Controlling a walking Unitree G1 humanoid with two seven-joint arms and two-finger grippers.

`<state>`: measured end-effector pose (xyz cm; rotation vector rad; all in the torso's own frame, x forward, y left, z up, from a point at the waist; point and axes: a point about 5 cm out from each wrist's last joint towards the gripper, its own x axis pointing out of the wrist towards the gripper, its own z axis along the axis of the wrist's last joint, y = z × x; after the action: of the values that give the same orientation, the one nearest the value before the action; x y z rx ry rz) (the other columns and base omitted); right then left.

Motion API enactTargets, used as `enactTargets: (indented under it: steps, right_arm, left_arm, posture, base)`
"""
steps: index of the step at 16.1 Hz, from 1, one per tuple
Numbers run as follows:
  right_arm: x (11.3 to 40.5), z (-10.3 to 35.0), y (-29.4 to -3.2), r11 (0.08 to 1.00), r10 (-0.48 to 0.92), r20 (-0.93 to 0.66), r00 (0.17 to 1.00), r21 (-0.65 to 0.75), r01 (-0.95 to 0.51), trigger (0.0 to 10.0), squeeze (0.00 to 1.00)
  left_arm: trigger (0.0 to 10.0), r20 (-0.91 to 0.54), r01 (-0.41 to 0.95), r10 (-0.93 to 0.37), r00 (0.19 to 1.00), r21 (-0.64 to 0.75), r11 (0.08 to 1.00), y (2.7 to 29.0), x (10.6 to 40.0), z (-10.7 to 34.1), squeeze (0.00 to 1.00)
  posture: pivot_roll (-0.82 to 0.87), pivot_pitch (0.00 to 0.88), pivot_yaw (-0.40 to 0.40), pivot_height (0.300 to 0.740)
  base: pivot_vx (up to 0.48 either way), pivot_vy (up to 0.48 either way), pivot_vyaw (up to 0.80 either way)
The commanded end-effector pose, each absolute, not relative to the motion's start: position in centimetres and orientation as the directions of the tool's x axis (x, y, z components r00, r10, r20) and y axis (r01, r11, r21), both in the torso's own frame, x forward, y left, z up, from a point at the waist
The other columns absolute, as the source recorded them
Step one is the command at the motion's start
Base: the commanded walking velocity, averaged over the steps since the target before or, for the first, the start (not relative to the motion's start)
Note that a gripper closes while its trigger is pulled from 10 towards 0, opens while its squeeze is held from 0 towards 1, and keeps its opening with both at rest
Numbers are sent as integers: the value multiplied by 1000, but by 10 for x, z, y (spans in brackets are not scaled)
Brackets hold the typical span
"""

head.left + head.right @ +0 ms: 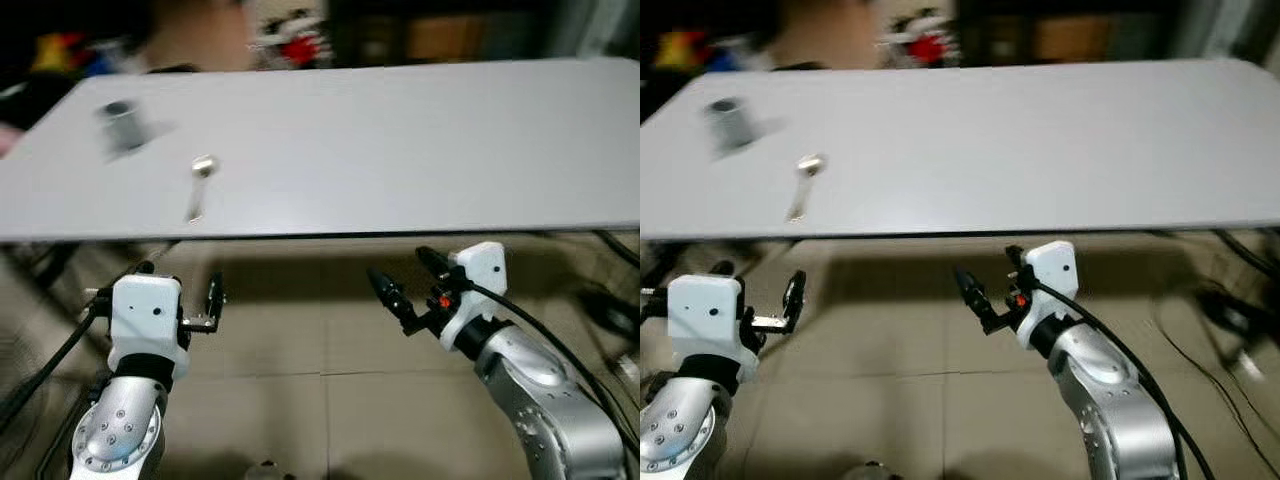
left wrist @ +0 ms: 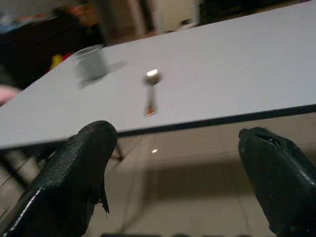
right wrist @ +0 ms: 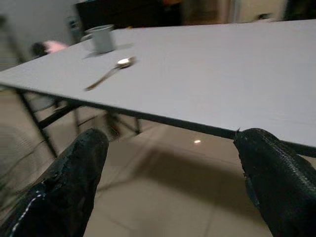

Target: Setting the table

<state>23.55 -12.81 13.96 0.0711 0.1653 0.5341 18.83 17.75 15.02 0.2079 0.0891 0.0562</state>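
Note:
A grey mug stands near the far left corner of the long white table. A metal spoon lies a little nearer the front edge, bowl end pointing away from me. Both grippers are held above table height, in front of the table's front edge. My left gripper is open with nothing in it, just in front of the edge near the spoon. My right gripper is open and empty too, in front of the middle of the edge. The wrist views look across the tabletop at the mug and spoon.
Beige tiled floor lies under me and the table. Black cables trail on the floor at the right. Table legs stand at the left end. Dark furniture and blurred colourful items lie beyond the far edge.

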Motion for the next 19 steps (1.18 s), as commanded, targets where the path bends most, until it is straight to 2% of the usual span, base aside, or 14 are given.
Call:
enactTargets:
  steps: [1,4,6,9,13,15,19]
  right_arm:
    - [238,144,-124,846,531,-118,839,117,-520,10000,1000]
    - [241,142,-122,848,529,-115,841,116,-518,10000,1000]
    - [242,143,-123,857,511,-102,853,126,-499,10000,1000]
    - [246,141,-134,923,382,-91,920,86,-375,10000,1000]
    - [243,143,-148,960,279,-60,958,33,-277,10000,1000]
    - [238,143,-152,962,271,-64,960,-6,-272,10000,1000]
    - [241,140,-150,958,286,-84,955,34,-284,10000,1000]
  left_arm:
    - [10000,-65,-67,83,994,216,974,180,189,154,0]
    - [10000,-67,-81,97,993,204,976,183,188,154,0]
    - [10000,-62,-31,46,997,214,976,175,191,156,0]
    - [10000,-39,-64,76,996,256,964,184,196,161,0]
    - [10000,-24,-33,41,999,287,957,188,212,162,0]
    - [10000,-22,-28,35,999,284,958,188,216,164,0]
    - [10000,-44,6,5,999,249,969,183,209,160,0]
  posture:
    - [-25,16,37,740]
    - [-28,20,46,740]
    - [-19,19,38,740]
    - [-26,17,63,740]
    - [-71,13,129,740]
    - [-76,11,140,740]
    - [-62,16,117,740]
  base:
    - [0,0,794]
    - [0,0,794]
    - [0,0,794]
    - [0,0,794]
    - [0,0,795]
    - [0,0,800]
    - [0,0,800]
